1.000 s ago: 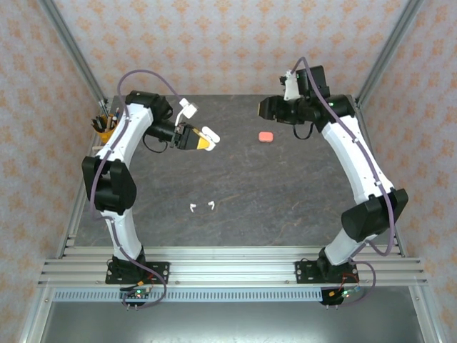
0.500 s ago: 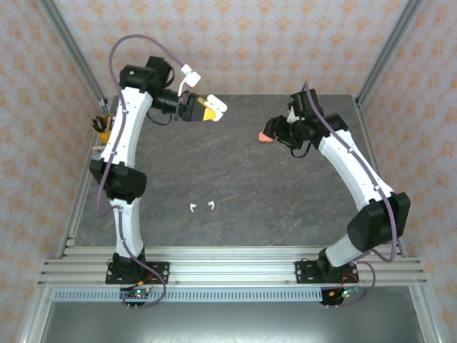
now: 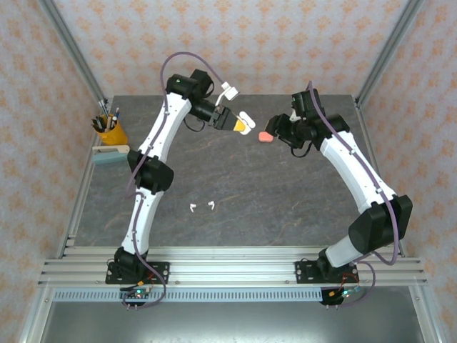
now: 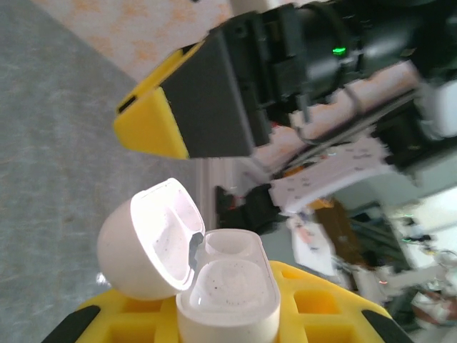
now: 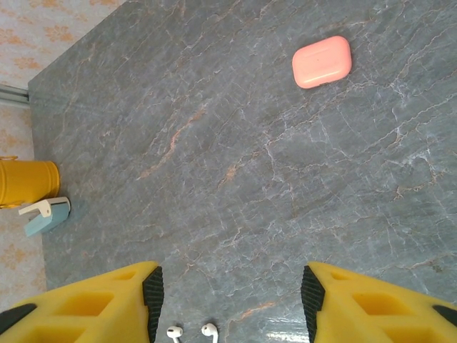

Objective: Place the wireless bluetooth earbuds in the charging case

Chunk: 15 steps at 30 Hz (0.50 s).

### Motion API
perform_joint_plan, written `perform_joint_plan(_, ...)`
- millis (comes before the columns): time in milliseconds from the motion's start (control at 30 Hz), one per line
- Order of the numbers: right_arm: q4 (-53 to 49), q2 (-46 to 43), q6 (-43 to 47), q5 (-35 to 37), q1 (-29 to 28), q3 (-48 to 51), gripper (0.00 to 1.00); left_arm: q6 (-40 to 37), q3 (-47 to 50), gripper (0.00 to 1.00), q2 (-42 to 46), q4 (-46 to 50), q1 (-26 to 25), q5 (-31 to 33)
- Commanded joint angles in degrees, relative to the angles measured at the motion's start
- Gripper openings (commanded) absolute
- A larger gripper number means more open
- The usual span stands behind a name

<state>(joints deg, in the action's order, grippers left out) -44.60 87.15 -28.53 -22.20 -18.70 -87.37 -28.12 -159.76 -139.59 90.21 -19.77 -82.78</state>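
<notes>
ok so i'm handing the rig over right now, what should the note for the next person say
Left gripper: jaws shut on the white case, held in the air over the far middle of the table, lid open, both wells empty.
Right gripper: jaws open, nothing held, hovering above the table.
Pink case: closed, lying on the far part of the table.
White earbuds: loose, side by side, near the middle of the table.
Done: white case lifted and open.
Left: no earbud is seated yet; the white earbuds need picking up and inserting, and the pink case is not yet opened.
</notes>
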Motion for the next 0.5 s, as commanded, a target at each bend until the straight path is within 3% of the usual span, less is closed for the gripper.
perform_joint_plan(0,1.4,0.5,-0.8,1.4,0.0,0.3,0.55,18.6,1.6,0.0,11.9,-17.9,-13.4,50.4)
perform_joint_plan(33,1.9,0.7,-1.0,0.9,0.0,0.4,0.55,15.4,6.2,0.0,15.4,-23.5,-17.4,56.6)
perform_joint_plan(67,2.0,1.0,-1.0,0.7,0.0,0.2,0.55,18.7,8.8,0.0,17.4,-29.2,-17.9,56.3)
perform_joint_plan(133,1.3,1.3,-0.8,0.8,0.0,-0.7,0.55,25.1,7.7,0.0,17.8,-34.9,-16.2,49.5)
perform_joint_plan(200,1.2,0.8,-0.2,0.8,0.0,-0.7,0.55,26.9,4.6,0.0,17.2,-36.0,-16.2,52.3)
perform_joint_plan(333,0.2,-0.5,1.1,1.4,0.0,0.4,0.55,25.7,3.6,0.0,19.5,-36.7,-16.9,63.1)
perform_joint_plan(467,0.6,-2.4,1.5,2.2,0.0,3.5,0.55,24.5,15.4,0.0,27.0,-43.4,-17.8,73.0)
